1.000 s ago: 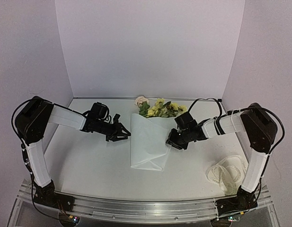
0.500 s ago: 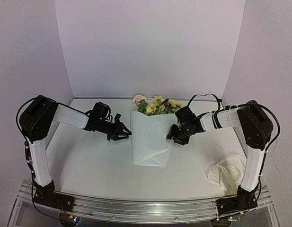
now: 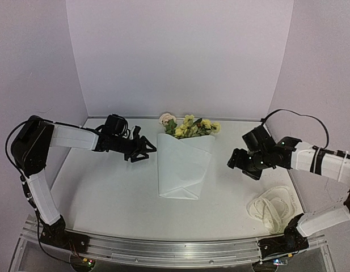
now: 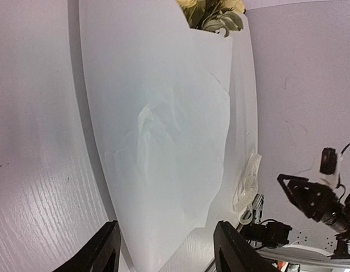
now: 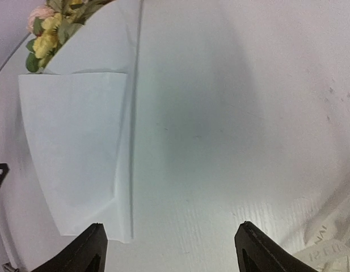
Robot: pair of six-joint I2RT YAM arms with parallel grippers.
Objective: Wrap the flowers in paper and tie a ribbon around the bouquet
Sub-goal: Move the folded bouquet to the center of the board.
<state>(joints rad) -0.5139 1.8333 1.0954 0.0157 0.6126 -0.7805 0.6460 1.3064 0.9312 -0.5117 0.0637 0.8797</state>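
White paper (image 3: pixel 183 170) already wraps the flowers (image 3: pixel 189 127) at centre; the ribbon (image 3: pixel 272 207) lies untied at lower right. Both the left gripper (image 3: pixel 146 150) and right gripper (image 3: pixel 238 164) gape empty.

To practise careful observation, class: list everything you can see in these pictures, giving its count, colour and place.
folded white paper cone: one, white, lying flat at the table's centre, open end toward the back wall.
small yellow and pink flowers with green leaves: one bunch, sticking out of the cone's far end.
narrow off-white ribbon: one loose heap, near right part of the table.
flat white table: one, under everything.
pale lilac backdrop walls: three, around the table.
silver metal rail: one, near edge.
robot arms: two, black and white, either side of the cone.
left hand: black, open, close beside the cone's left edge.
right hand: black, open, right of the cone.
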